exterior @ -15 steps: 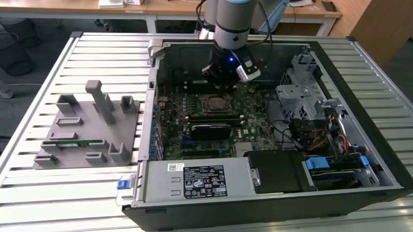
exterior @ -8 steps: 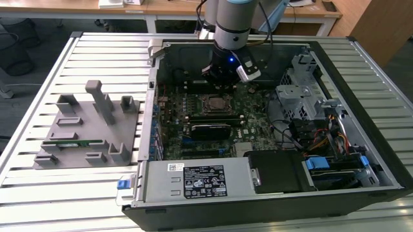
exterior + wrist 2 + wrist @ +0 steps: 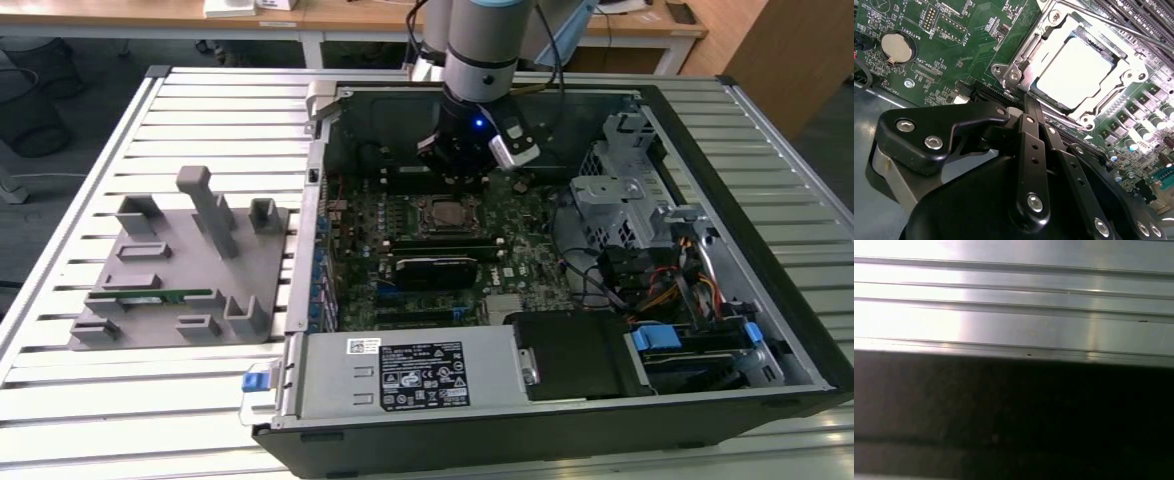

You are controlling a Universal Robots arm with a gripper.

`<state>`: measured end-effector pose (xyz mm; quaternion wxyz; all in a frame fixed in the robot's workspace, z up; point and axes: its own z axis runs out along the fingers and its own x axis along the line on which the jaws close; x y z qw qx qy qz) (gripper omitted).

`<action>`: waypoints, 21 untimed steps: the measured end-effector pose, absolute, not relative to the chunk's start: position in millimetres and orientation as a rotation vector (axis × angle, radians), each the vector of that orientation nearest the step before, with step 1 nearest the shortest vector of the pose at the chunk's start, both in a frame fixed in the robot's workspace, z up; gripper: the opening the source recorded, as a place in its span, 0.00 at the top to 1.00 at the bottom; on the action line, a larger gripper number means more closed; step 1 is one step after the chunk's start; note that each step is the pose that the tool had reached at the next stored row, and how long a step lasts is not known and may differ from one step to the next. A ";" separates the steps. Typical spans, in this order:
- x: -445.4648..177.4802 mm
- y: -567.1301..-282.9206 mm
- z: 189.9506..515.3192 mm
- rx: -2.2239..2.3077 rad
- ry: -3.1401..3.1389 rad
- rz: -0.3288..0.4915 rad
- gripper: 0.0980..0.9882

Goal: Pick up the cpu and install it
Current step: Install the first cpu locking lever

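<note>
Black linkage bars of the gripper (image 3: 1026, 107) take up the near part of the second wrist view, and they run together to a single tip with no gap I can spot, so the claw looks closed and empty, nothing pinched in it. Tip sits just beside the socket frame (image 3: 1019, 60), touching or almost, hard to say which.

Meanwhile the cpu (image 3: 1074, 72) is already lying in the socket on the motherboard (image 3: 954, 50), silvery top up, looks flat and square in there. In the exterior view the arm hangs over the far half of the open pc case (image 3: 787, 330), right above the socket area (image 3: 445, 213).

What could go wrong, my guess: the tip is very near the metal frame, so any sideways drift could catch the frame or nudge the chip crooked on the pins. Pushing down on a tilted chip would be bad news for the socket. I can't tell if the retention lever is latched.

Other stuff around: coin battery (image 3: 898, 46) well apart from the socket, a drive cage (image 3: 627, 190) and cable bundle toward the exterior view's right, and a grey parts fixture (image 3: 174, 270) on the slatted bench, outside the case toward the exterior view's left.
</note>
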<state>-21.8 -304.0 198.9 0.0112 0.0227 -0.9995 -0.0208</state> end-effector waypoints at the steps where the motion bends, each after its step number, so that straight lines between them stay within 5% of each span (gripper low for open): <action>1: -21.9 -304.2 199.1 0.071 -3.117 -0.064 0.99; 21: -21.0 -305.2 199.1 0.070 -3.114 -0.020 0.99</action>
